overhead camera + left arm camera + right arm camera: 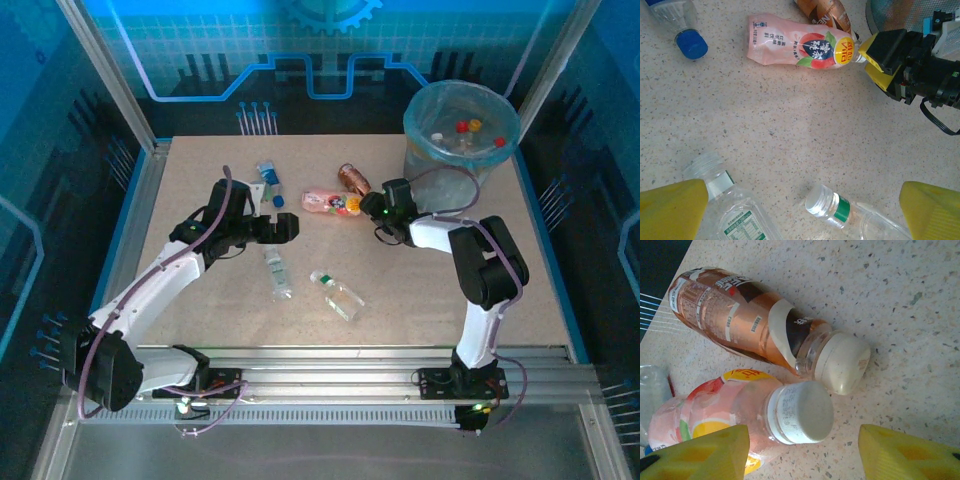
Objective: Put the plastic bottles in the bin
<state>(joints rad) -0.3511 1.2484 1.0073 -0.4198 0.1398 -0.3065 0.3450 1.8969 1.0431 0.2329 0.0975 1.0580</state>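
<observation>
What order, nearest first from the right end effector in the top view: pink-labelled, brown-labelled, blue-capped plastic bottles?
1. Pink-labelled plastic bottle, cap at the right end effector.
2. Brown-labelled plastic bottle, just beyond.
3. Blue-capped clear plastic bottle, far left.

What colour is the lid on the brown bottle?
The lid of the brown bottle is creamy white; the right wrist view shows it best.

On the speckled beige tabletop point(790, 130), the left gripper point(805, 197) spreads its yellow fingers wide over two clear plastic bottles point(737, 212), while a pink-labelled plastic bottle point(790, 46) lies between a blue-capped clear bottle point(680, 27) and the right gripper point(866, 59), whose fingertips meet its neck.
</observation>
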